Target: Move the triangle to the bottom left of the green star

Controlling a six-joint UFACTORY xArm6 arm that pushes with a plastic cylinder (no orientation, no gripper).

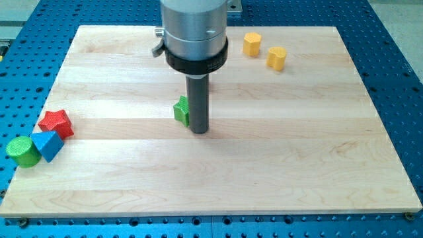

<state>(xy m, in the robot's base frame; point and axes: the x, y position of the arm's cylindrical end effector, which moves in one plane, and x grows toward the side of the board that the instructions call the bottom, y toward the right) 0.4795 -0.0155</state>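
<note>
The green star (pixel 180 110) lies near the middle of the wooden board (pixel 277 158), partly hidden behind my rod. My tip (pixel 199 131) rests on the board just right of and slightly below the star, touching or nearly touching it. The blue triangle (pixel 47 145) lies at the view's far left, near the board's left edge, between a red star (pixel 55 123) above it and a green cylinder (pixel 23 151) to its left. The triangle is far left of my tip.
Two yellow blocks lie near the view's top right: a hexagon-like one (pixel 252 44) and a heart-shaped one (pixel 277 58). The board sits on a blue perforated table (pixel 403 79). The arm's grey body (pixel 194 30) hangs over the top centre.
</note>
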